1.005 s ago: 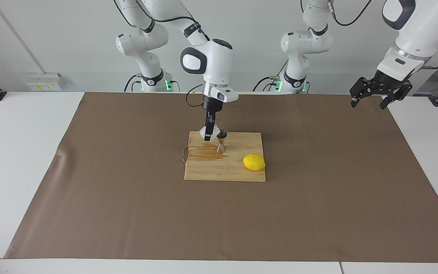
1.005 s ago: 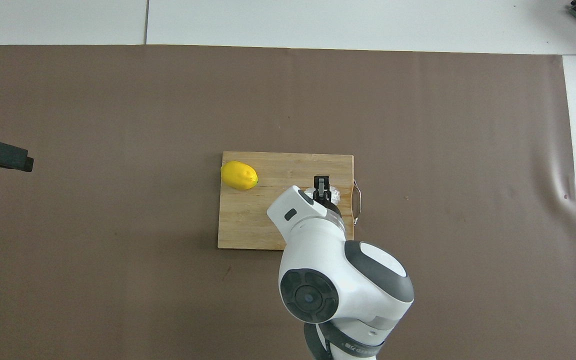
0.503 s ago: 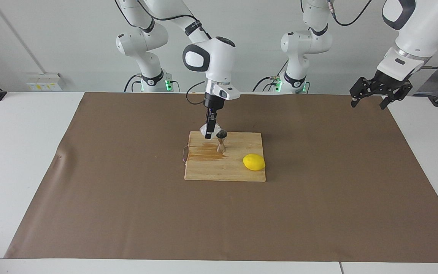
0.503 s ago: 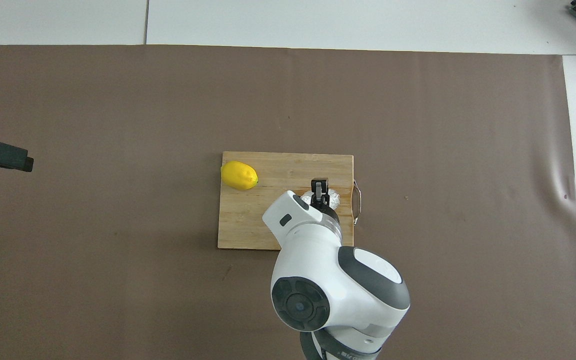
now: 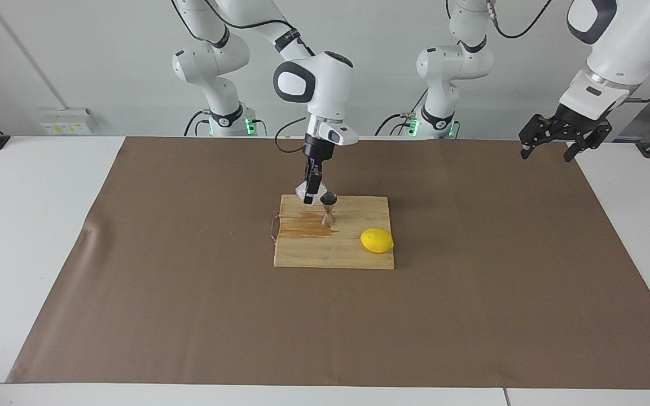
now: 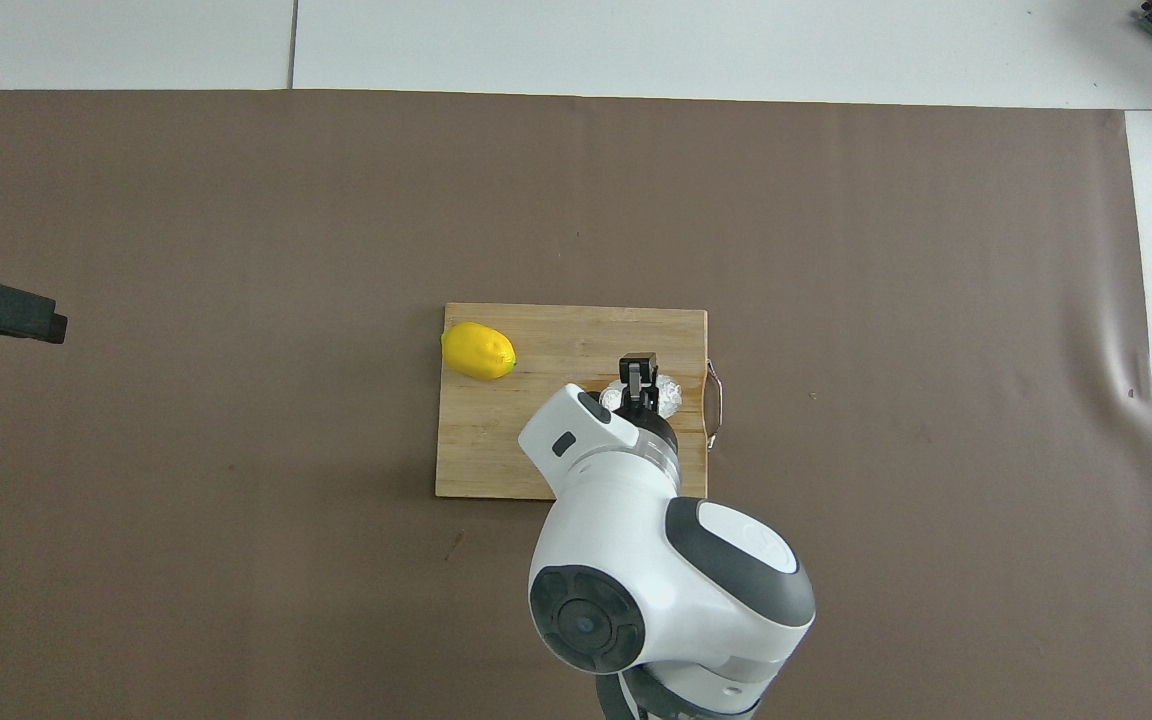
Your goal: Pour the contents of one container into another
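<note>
The right gripper (image 5: 310,198) is clamping the glass cup (image 5: 304,193), its fingers closed on the wall, and is holding it in the air, tilted, over the board. The cup's mouth is leaning toward the jigger (image 5: 328,210), close to its top rim; whether they are touching cannot be told. The jigger is standing upright on the board, beside a darker wet-looking streak in the wood. A lemon (image 5: 377,240) is lying on the board, toward the left arm's end and farther from the robots than the jigger. The board is sitting on a brown mat (image 5: 189,316). The left gripper (image 5: 549,148) is waiting with its jaws spread, holding nothing, over the left arm's end of the mat.
</note>
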